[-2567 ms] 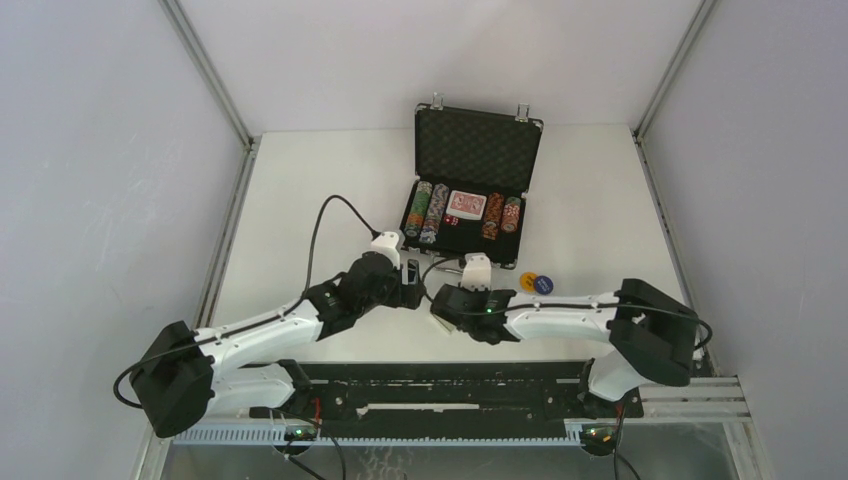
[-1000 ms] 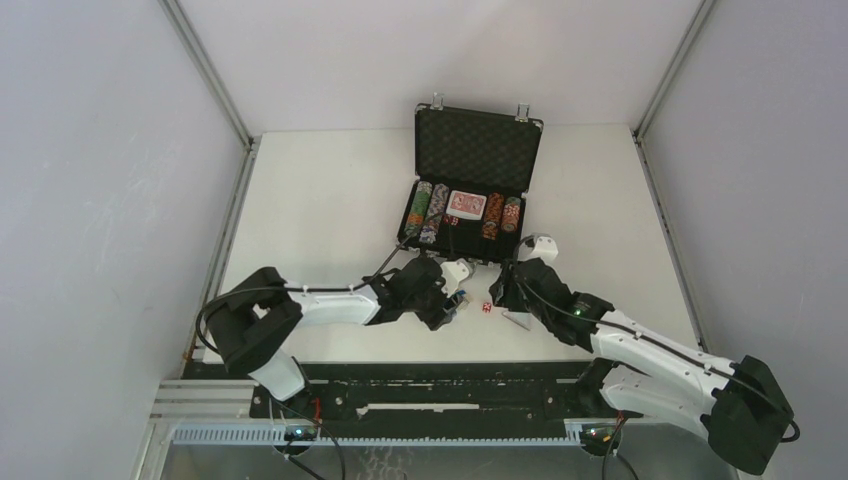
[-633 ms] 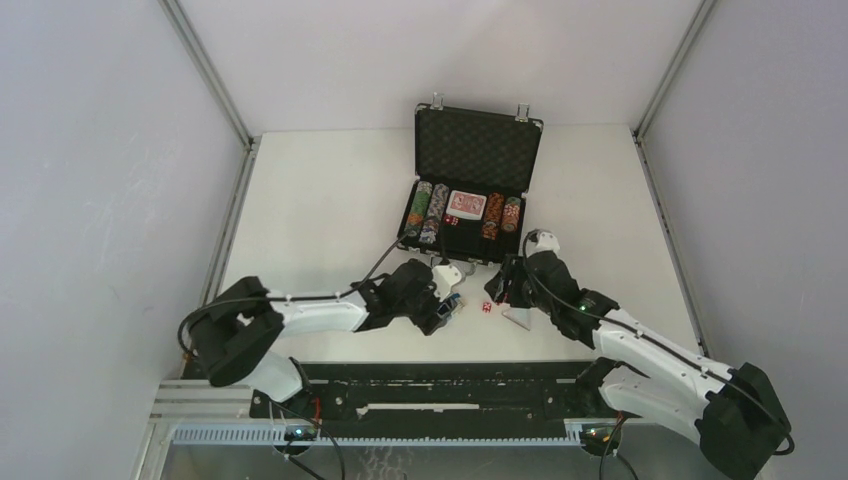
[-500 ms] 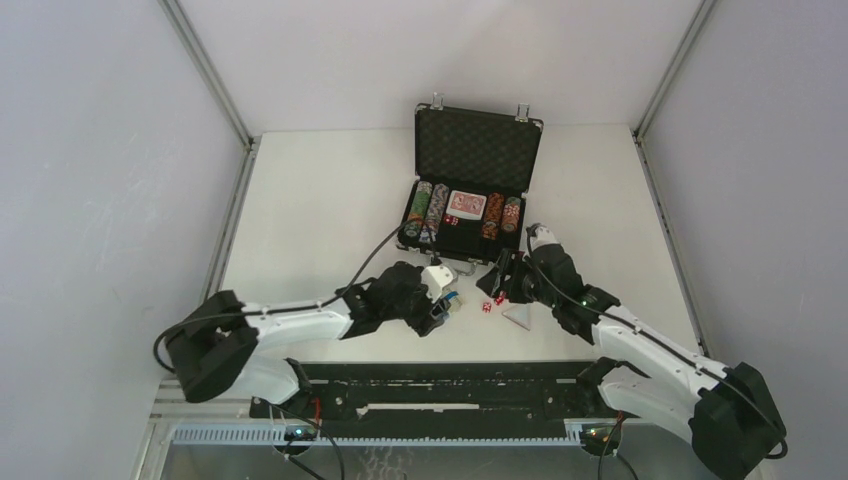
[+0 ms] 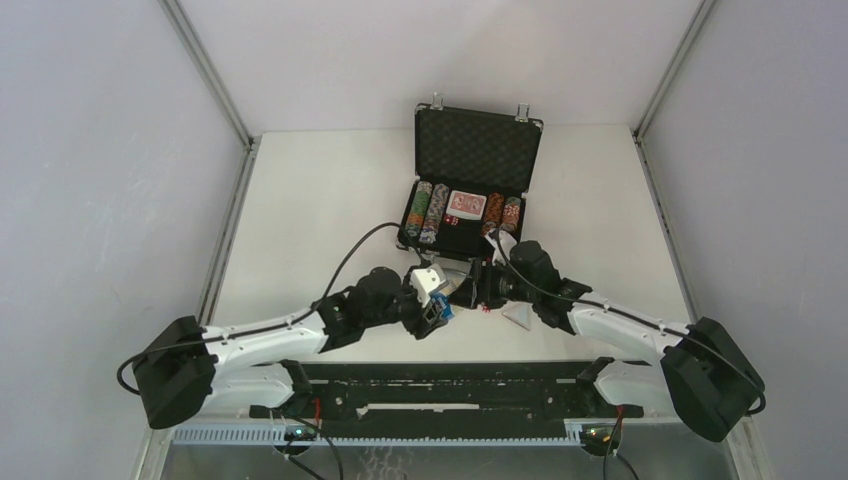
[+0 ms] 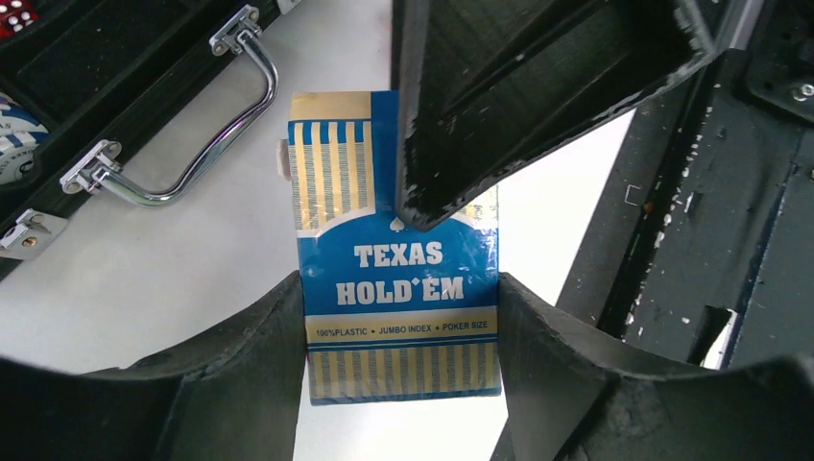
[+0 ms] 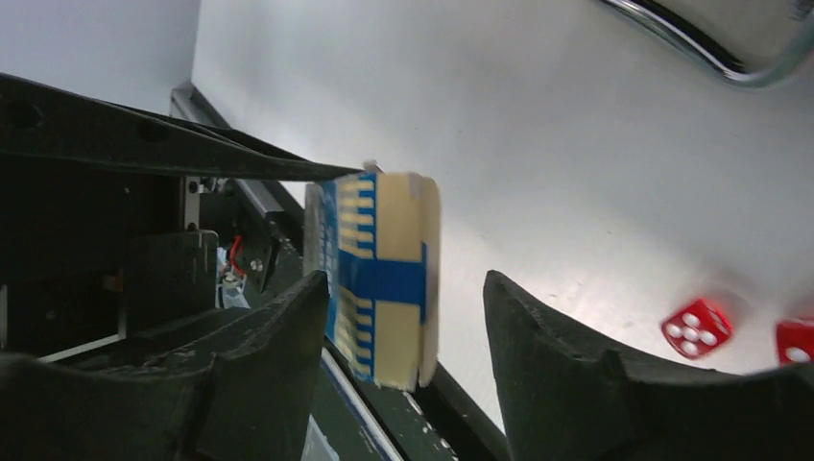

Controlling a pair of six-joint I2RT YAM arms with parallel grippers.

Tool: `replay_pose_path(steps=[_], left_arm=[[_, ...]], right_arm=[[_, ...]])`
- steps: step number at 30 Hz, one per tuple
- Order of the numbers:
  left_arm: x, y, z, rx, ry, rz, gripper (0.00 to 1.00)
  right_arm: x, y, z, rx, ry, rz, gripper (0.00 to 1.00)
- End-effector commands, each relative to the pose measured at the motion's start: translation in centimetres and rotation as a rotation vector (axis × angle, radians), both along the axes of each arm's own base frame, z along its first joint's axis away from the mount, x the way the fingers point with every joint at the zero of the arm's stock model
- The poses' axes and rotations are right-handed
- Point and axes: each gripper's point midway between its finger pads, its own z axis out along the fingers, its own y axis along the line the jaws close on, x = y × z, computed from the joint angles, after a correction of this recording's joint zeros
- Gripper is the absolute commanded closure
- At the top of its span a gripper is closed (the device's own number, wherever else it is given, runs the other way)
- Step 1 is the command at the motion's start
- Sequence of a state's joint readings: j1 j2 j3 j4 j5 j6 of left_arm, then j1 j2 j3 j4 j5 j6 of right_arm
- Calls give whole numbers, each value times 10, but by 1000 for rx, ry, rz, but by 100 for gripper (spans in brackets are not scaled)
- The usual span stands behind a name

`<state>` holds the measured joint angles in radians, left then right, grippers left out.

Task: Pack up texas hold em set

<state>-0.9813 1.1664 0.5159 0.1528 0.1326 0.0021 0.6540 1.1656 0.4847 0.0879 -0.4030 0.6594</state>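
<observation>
Most pieces already in the case (image 5: pixel 478 150); in front of it, two dice (image 7: pixel 698 327), a triangle (image 5: pixel 518 315), and the card box (image 6: pixel 398 288) clenched in the left claw (image 6: pixel 399 317), right claw (image 7: pixel 405 283) released around it.

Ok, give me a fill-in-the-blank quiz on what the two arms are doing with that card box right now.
1. The left gripper grips a blue card box printed TEXAS ____.
2. The right gripper has a finger on each side of that box's end, with two ____ dice on the table beyond.
3. The black briefcase behind both arms has its lid ____.
Missing words: HOLD'EM; red; open.
</observation>
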Motion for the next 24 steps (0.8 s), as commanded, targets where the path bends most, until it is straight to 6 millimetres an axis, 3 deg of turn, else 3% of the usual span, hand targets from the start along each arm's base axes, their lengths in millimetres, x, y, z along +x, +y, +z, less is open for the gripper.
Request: replay_pose_path(steps=[1,5,8,10,16,17,20,24], left_arm=[[-6,-13,35,-118,-88,-64,62],[-12,-13,38,-130,-93,-85,62],[-9,-10,40,-132,-104,-61,61],[-5,-8,40,-128,-111,-34,59],[29,15,43,-120,-140,228,44],[41,27,47,-130,-155,337,33],[67,65,57,-169,-182,611,16],[91,110,48,-179,-95,858,11]], right_arm=[[8,28,39,119,-100,57,34],[8,33,41,134,-102,61,57],[6,35,44,151,-97,76,86],[5,36,46,161,-100,83,98],[12,32,58,186,-125,53,100],[17,29,62,195,-135,32,100],[43,15,75,198,-191,-77,100],[84,-1,81,137,-263,-275,100]])
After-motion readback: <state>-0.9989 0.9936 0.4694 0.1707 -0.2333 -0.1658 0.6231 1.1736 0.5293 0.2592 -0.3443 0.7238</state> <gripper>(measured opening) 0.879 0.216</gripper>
